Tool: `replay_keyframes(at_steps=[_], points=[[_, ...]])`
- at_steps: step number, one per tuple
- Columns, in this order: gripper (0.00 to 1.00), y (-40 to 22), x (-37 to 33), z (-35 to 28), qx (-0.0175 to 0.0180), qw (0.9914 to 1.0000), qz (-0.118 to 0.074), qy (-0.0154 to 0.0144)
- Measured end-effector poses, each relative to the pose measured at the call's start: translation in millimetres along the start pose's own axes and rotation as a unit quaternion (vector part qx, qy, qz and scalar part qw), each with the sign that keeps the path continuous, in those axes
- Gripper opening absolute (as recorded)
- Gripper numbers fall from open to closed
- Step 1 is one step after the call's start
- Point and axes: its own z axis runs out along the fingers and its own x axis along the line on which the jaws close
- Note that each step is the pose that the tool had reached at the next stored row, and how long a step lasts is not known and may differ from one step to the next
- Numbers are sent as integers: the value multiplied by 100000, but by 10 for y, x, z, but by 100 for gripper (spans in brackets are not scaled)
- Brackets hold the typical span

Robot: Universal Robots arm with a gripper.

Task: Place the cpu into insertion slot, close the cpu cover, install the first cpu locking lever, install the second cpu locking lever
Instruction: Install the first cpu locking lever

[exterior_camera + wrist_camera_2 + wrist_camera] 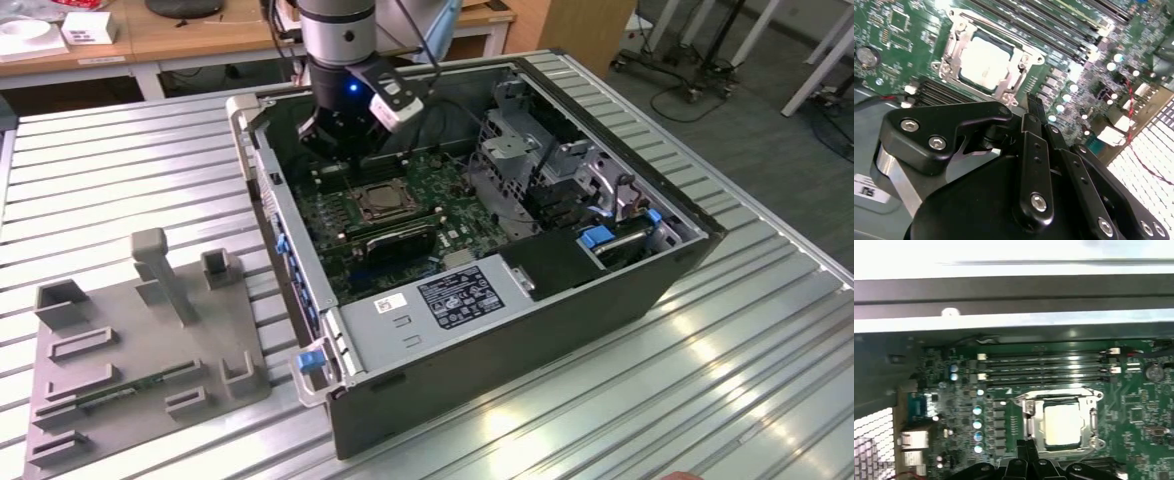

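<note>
My pincer is nearest of all: its black fingers lie pressed together with nothing between them, and the tips hang just above the green board beside the socket, not touching it. In the first wrist view the same tips sit at one edge of the silvery frame.

Just past my tips, the chip lies flat in the socket with its pale metal face up, also seen in the first wrist view. The cover is folded down over it, so the chip shows through the square window, and the frame hugs it on all sides. A thin metal lever runs along one side of the cover; whether it is hooked down I cannot tell.

Beyond the socket run the long dark memory slots, side by side, and a round coin battery sits off on the board. Farther on, the grey wall of the computer case rises.

In the exterior view my arm reaches down into the open case, which lies on the ribbed metal tabletop, with a grey holder tray well apart at the exterior view's left
</note>
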Motion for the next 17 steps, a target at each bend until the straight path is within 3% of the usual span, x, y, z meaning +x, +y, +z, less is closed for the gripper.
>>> replay_keyframes(at_steps=[7, 17], points=[[10, -9, 160, -7, -21, 100000, 7, -257], [10, 76, 236, 6, -32, 99999, 3, -539]])
